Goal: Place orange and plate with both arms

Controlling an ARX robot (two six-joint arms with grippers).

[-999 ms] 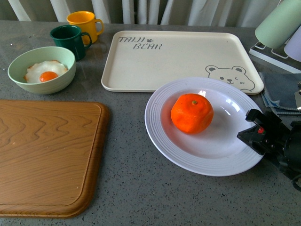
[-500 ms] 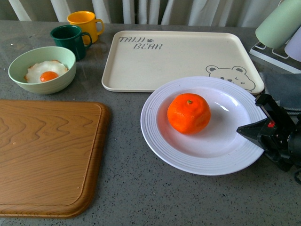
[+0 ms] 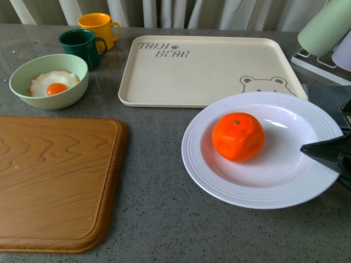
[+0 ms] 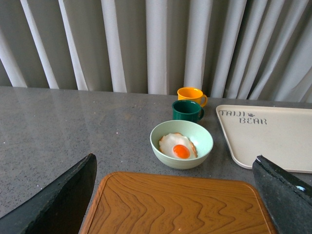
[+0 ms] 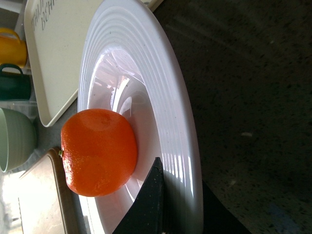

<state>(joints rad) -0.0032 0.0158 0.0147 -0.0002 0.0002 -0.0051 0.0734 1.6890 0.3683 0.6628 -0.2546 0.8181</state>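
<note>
The orange (image 3: 238, 136) lies in the well of the white ridged plate (image 3: 219, 181), right of the table's middle and just in front of the bear tray. My right gripper (image 3: 323, 152) is shut on the plate's right rim, one finger over the rim and one under it. In the right wrist view the orange (image 5: 97, 152) rests close to the upper finger (image 5: 151, 195), and the plate's rim (image 5: 175, 112) runs between the jaws. My left gripper (image 4: 175, 195) is open above the wooden board, holding nothing, and is out of the front view.
A cream bear tray (image 3: 208, 68) lies behind the plate. A wooden cutting board (image 3: 55, 181) fills the front left. A pale green bowl (image 3: 48, 81) with a fried egg, a green mug (image 3: 82, 46) and a yellow mug (image 3: 98, 26) stand back left. Pale cups on a rack (image 3: 323, 33) sit at the far right.
The plate with the orange has shifted to the right, held by my right gripper, which drew back toward the right edge. The other objects have not moved.
</note>
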